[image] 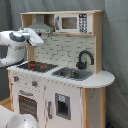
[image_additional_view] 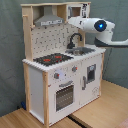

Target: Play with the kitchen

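Note:
The kitchen (image: pixel 65 92) is a tall white and light-wood toy unit, seen in both exterior views. It has a black faucet (image: pixel 85 59) over a sink (image: pixel 72 74), a red-ringed hob (image: pixel 37 65), a grey hood (image: pixel 40 25), a microwave (image: pixel 72 22) and an oven window (image: pixel 27 105). My white arm hangs above the counter at hood height. Its gripper (image: pixel 36 37) is in the air above the hob, touching nothing. In the second exterior view the kitchen (image_additional_view: pixel 37 87) fills the middle and the gripper (image_additional_view: pixel 72 21) points toward the back wall above the faucet (image_additional_view: pixel 75 40).
Two knobs (image_additional_view: pixel 56 76) sit above the oven window (image_additional_view: pixel 65 96). A blue light (image_additional_view: pixel 101 25) glows on my wrist. The kitchen stands on a wooden floor (image_additional_view: pixel 105 107) before a grey curtain (image_additional_view: pixel 10 55). A white rounded shape (image: pixel 15 120) lies at the first exterior view's bottom left.

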`<state>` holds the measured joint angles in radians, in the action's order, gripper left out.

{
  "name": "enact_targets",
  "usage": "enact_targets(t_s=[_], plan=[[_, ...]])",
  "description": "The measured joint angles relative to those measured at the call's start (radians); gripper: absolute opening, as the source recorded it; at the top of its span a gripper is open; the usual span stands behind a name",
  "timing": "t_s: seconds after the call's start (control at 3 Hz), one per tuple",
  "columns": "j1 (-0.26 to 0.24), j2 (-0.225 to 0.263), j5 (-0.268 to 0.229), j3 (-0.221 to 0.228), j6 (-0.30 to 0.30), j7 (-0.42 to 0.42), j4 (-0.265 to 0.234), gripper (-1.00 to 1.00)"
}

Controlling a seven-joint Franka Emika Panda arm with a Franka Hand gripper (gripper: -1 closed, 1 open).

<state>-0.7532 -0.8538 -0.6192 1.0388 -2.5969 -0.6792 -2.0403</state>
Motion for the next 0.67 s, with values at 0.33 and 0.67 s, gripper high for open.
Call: enact_targets(t_s=[0.33, 0.67], plan=[[0.035, -0.039, 0.001, -0.002, 0.048, 0.11, -0.054, 1.0], [0.058, -0.064, 0.001, 0.0, 0.091, 0.215, -0.099, 1.0]])
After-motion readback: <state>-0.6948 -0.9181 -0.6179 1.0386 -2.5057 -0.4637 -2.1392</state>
